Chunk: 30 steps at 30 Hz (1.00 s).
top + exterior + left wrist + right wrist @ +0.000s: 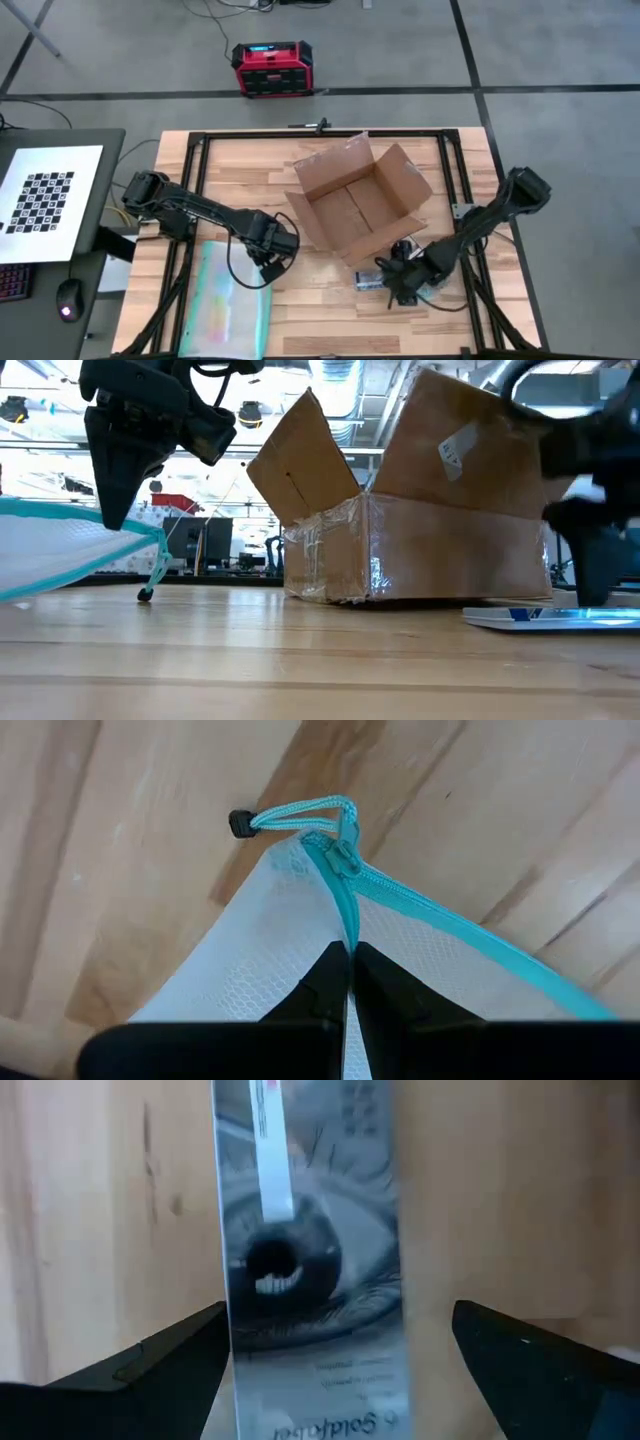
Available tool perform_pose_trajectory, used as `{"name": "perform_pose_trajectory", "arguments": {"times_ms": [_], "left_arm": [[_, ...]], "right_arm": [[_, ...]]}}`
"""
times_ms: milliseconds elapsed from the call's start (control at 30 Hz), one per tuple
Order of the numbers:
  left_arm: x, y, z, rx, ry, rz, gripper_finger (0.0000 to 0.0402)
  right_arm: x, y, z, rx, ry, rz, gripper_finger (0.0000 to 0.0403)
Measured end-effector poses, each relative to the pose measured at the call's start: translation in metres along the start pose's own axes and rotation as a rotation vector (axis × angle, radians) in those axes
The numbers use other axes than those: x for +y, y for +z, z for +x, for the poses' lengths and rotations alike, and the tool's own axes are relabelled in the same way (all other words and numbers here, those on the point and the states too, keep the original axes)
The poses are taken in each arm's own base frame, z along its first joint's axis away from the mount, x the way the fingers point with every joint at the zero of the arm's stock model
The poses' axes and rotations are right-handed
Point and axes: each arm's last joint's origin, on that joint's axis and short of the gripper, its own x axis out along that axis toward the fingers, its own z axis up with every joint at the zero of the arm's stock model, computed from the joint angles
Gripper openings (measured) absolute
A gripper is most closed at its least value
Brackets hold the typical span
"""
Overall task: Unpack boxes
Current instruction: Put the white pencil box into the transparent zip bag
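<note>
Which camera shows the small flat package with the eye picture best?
The right wrist view: the flat package printed with an eye fills it. The high view shows it tiny, the low view only edge-on; the left wrist view misses it.

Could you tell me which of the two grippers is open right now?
The right gripper: its fingers stand wide either side of the flat printed packet, while the left gripper is pinched shut on the teal-edged pouch.

Robotics lab: calibration checkerboard [48, 202], exposed ceiling ducts [338, 385].
</note>
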Motion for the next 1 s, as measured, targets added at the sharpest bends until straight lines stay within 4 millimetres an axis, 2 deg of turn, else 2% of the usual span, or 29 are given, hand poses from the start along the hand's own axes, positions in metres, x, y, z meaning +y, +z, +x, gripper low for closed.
{"name": "perform_pose_trajectory", "arguments": {"times_ms": [133,267,500,667,867,1000], "left_arm": [[-0.001,0.0,0.0,0.001,-0.015,0.018,0.0],[-0.001,0.001,0.0,0.002,-0.022,0.032,0.0],[-0.002,0.001,0.0,0.001,-0.025,0.083,0.0],[-0.002,0.001,0.0,-0.004,-0.019,0.118,0.0],[-0.002,0.002,0.0,-0.02,-0.023,0.149,0.0],[-0.007,0.007,-0.001,-0.073,-0.069,0.176,0.0]], "right_arm": [[0.001,0.004,0.012,0.016,0.03,0.031,0.0368],[0.001,0.013,0.013,-0.005,0.055,0.116,0.035],[-0.001,0.038,0.006,-0.038,0.12,0.187,0.0225],[-0.009,0.052,0.005,-0.083,0.137,0.26,0.0223],[-0.005,0.1,-0.017,-0.337,0.287,0.298,0.0223],[-0.01,0.127,-0.011,-0.37,0.278,0.331,0.0223]]}}
